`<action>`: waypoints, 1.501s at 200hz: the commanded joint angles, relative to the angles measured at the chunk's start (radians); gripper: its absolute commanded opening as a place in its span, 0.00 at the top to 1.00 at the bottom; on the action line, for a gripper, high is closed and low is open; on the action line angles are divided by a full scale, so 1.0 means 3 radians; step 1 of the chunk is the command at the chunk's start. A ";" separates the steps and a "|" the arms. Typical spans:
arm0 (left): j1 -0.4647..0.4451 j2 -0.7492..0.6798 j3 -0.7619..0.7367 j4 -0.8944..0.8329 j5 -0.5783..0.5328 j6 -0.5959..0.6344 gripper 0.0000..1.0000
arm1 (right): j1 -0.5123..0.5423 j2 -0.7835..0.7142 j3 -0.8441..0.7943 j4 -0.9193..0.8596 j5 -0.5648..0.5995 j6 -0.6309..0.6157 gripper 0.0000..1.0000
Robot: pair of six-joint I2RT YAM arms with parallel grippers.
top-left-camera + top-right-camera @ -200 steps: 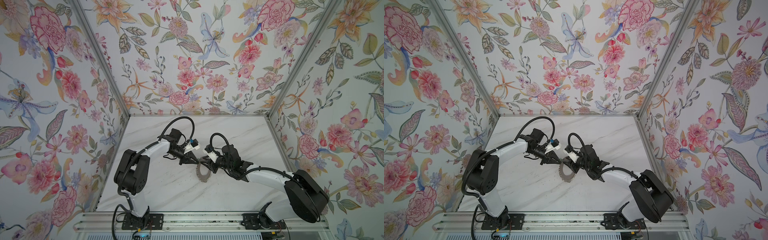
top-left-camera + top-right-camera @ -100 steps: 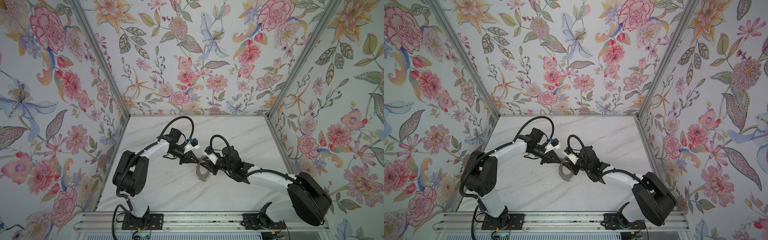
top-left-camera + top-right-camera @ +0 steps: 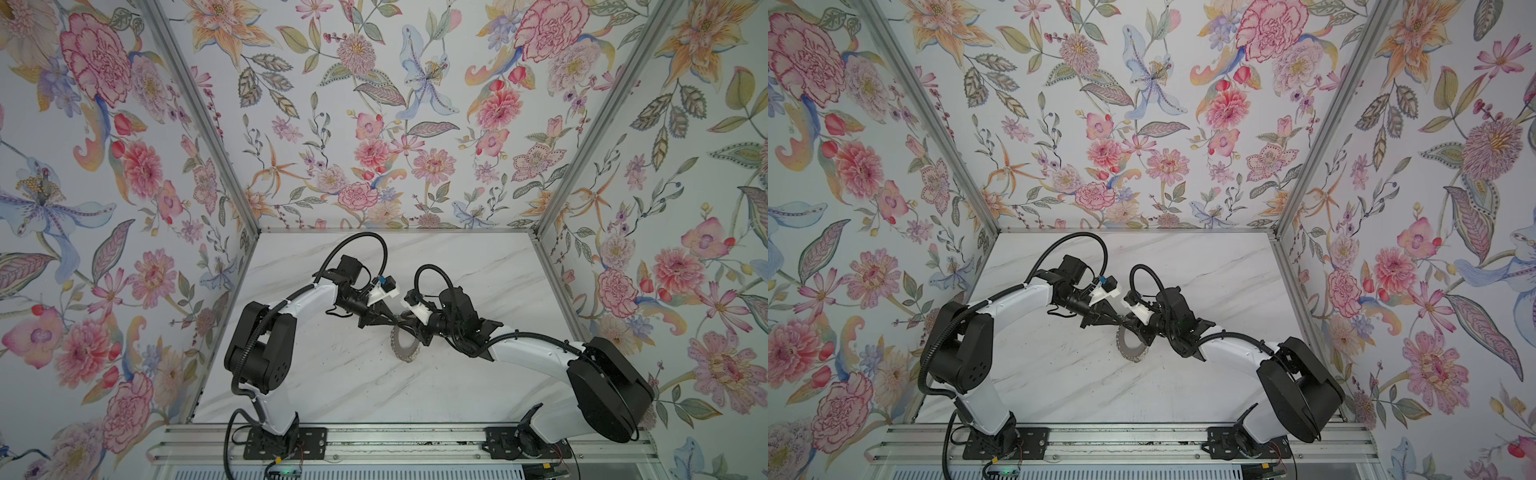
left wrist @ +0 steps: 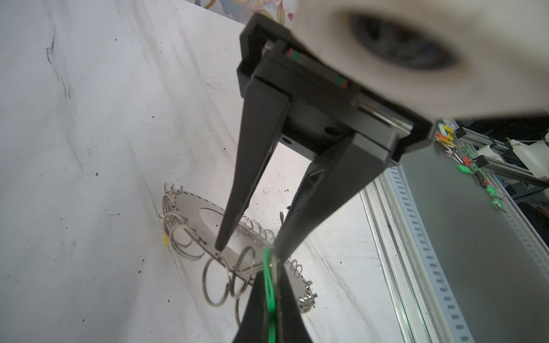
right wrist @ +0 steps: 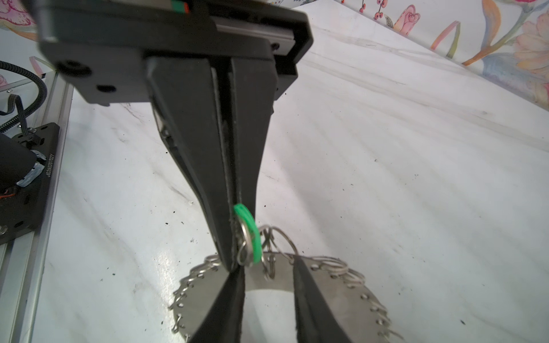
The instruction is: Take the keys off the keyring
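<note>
Marble tabletop (image 3: 353, 386) spreads wide around the keyring (image 3: 402, 347), well apart from walls (image 3: 374, 124).

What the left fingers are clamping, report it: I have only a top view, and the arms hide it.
Observer: The left gripper is shut on a bright green oblong plastic tag, at the rim of the flat grey metal disc keyring.
Operator: Now give me the right fingers.
Observer: The right gripper is partly open and closing, with its fingertips either side of the wire loops at the disc's rim.
Operator: Locate the other tag.
Observer: A small yellow plastic tag peeks out among the wire loops on the disc's rim, clear of both grippers.
</note>
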 commanded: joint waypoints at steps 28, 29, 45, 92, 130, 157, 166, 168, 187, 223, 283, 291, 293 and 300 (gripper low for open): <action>-0.0031 -0.0076 -0.0021 -0.0055 0.0134 -0.0001 1.00 | 0.0055 0.0015 0.0131 0.0126 0.0077 -0.0109 0.74; -0.0031 -0.0074 -0.0021 -0.0054 0.0133 0.0001 1.00 | 0.0055 0.0013 0.0129 0.0127 0.0081 -0.0110 0.74; -0.0031 -0.0073 -0.0018 -0.0057 0.0138 0.0011 1.00 | 0.0058 -0.0015 0.0111 0.0160 0.0129 -0.0129 0.75; -0.0031 -0.0073 -0.0032 -0.0060 0.0136 0.0010 1.00 | 0.0071 -0.0054 0.0123 0.0166 0.0319 -0.0181 0.80; -0.0028 -0.0073 -0.0018 -0.0067 0.0138 0.0017 1.00 | 0.0094 -0.0097 0.0101 0.0201 0.0379 -0.0191 0.83; -0.0030 -0.0079 -0.0014 -0.0080 0.0143 0.0017 1.00 | 0.0099 -0.0119 0.0121 0.0166 0.0431 -0.0205 0.87; -0.0031 -0.0079 -0.0016 -0.0072 0.0143 0.0017 1.00 | 0.0101 -0.0128 0.0107 0.0168 0.0449 -0.0207 0.89; -0.0031 -0.0074 -0.0016 -0.0070 0.0143 0.0017 1.00 | 0.0099 -0.0128 0.0107 0.0171 0.0452 -0.0207 0.89; -0.0031 -0.0078 -0.0011 -0.0084 0.0143 0.0012 1.00 | 0.0102 -0.0139 0.0105 0.0169 0.0472 -0.0207 0.90; -0.0031 -0.0092 -0.0006 -0.0065 0.0110 -0.0010 1.00 | 0.0125 -0.0140 0.0095 0.0164 0.0457 -0.0185 0.96; 0.0012 -0.0308 -0.0215 0.0543 -0.0079 -0.0577 1.00 | 0.0203 -0.0244 -0.0093 0.0220 0.0800 -0.0115 1.00; 0.0024 -0.0372 -0.0275 0.0726 -0.0141 -0.0732 1.00 | 0.0206 -0.0251 -0.0117 0.0212 0.0886 -0.0115 1.00; 0.0022 -0.0392 -0.0303 0.0795 -0.0166 -0.0794 1.00 | 0.0211 -0.0251 -0.0123 0.0214 0.0916 -0.0112 1.00; 0.0026 -0.0465 -0.0394 0.1015 -0.0237 -0.0967 1.00 | 0.0219 -0.0251 -0.0146 0.0224 0.1010 -0.0115 1.00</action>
